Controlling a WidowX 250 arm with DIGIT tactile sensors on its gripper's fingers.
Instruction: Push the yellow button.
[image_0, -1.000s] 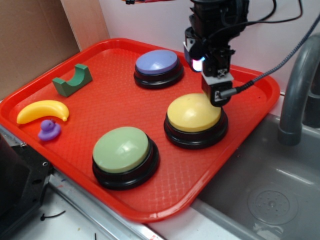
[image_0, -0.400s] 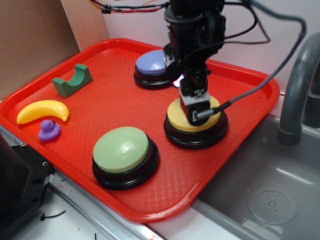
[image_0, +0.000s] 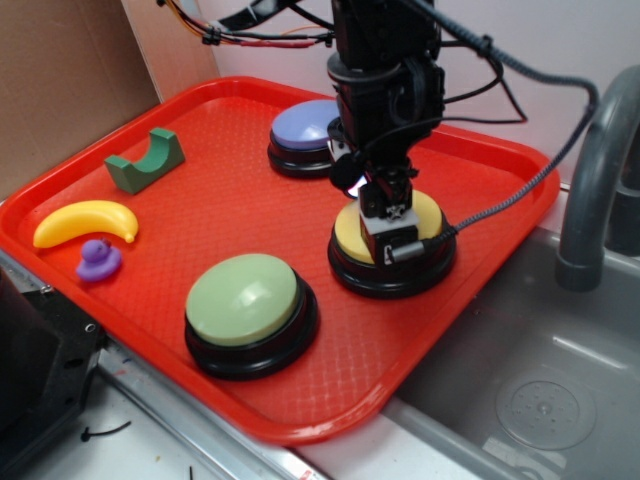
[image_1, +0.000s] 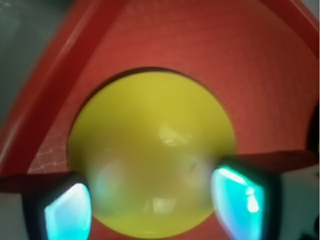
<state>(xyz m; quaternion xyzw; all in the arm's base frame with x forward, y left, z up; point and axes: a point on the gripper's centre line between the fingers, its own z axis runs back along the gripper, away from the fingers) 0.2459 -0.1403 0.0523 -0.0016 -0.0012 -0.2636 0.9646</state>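
**Gripper over the yellow button**

Gripper low over the yellow button, fingers spread wide across the dome in the wrist view; contact impossible to tell. Button on the red tray, toward its right edge beside the sink. Green button at the near edge, purple-blue button at the far edge.

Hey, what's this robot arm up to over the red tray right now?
The arm has its gripper down over the yellow button, which sits on the red tray beside a green button and a purple-blue one. The wrist view shows the fingertips spread on either side of the yellow dome. Whether the button is actually being pressed cannot be told. A toy banana lies untouched at the far left.
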